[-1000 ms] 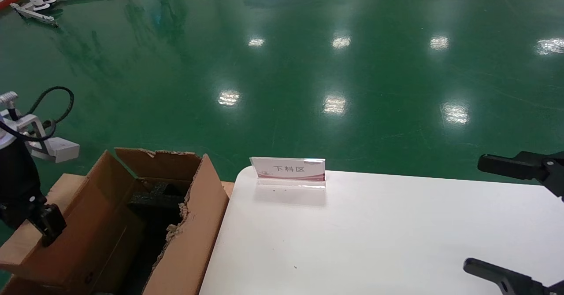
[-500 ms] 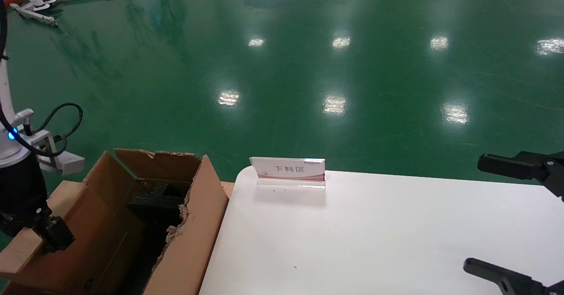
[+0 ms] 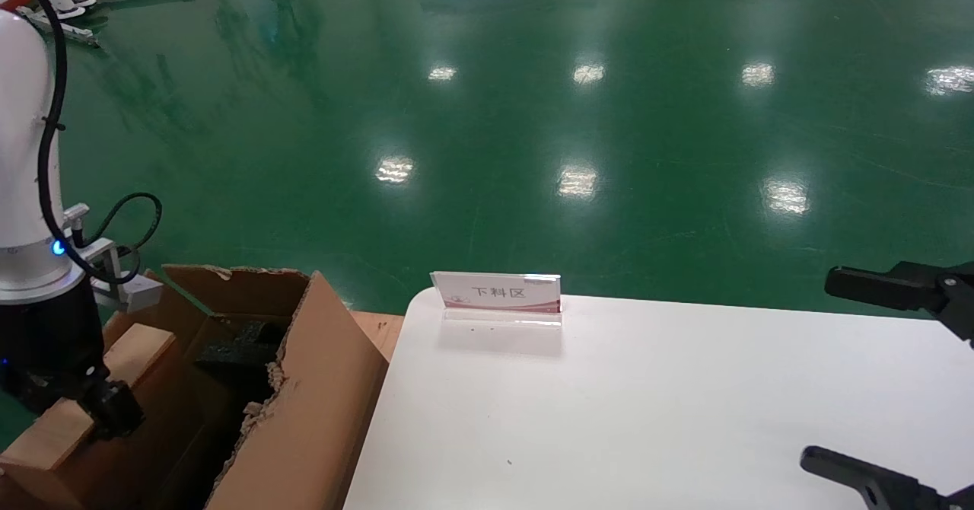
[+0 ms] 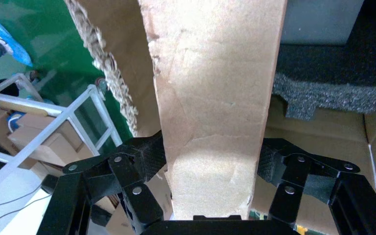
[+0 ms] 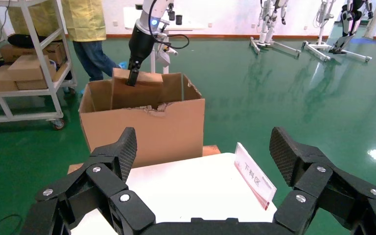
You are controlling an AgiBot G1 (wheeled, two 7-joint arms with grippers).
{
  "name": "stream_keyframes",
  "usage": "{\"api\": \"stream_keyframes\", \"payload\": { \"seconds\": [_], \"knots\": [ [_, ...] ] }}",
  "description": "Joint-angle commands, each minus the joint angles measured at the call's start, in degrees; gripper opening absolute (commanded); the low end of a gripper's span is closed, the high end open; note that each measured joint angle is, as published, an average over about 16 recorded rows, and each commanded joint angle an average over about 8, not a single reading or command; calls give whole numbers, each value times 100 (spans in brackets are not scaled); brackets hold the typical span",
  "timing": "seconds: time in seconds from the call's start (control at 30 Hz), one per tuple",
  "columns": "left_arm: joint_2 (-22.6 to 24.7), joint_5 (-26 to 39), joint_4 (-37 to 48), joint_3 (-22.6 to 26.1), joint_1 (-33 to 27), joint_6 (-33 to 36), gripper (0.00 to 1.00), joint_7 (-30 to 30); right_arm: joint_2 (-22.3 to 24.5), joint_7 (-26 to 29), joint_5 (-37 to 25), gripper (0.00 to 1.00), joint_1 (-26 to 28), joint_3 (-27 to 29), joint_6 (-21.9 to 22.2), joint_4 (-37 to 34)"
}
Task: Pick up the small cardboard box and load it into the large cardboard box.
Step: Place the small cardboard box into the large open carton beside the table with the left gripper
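the left gripper [image 3: 103,411] is clamping the small cardboard box [image 3: 91,396] between its black fingers [image 4: 142,169], one pad pressing on each side of the plain brown carton. in the head view the gripper is sitting low at the left edge, over the near left part of the large cardboard box [image 3: 319,388], and the small carton is lying tilted, both its ends within the big box's open top and its lower part down inside. the left wrist view is showing the small cardboard box running straight out from between the fingers, with the large box's ragged torn flap edge [image 4: 105,66] on one side of it and black foam padding [image 4: 333,83] inside the big carton on the other. whether the small box is touching the foam or the floor of the big box cannot be told.

in the right wrist view the small carton is standing up out of the open top of the large cardboard box, held from above by the left arm.

the right gripper [image 3: 875,384] is hanging over the right side of the white table [image 3: 647,403], its fingers spread wide apart and holding nothing. a small acrylic sign stand [image 3: 497,294] with chinese characters is standing at the far edge of the table, well apart from both grippers.
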Motion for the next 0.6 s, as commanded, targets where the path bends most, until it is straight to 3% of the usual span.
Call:
{"api": "stream_keyframes", "payload": {
  "seconds": [0.03,0.6],
  "knots": [
    [28,-13,70,-17,48,10,0,-4,0,0,0,100,0,0,0,0],
    [179,-147,684,-111,196,104,0,33,0,0,0,100,0,0,0,0]
  ]
}}
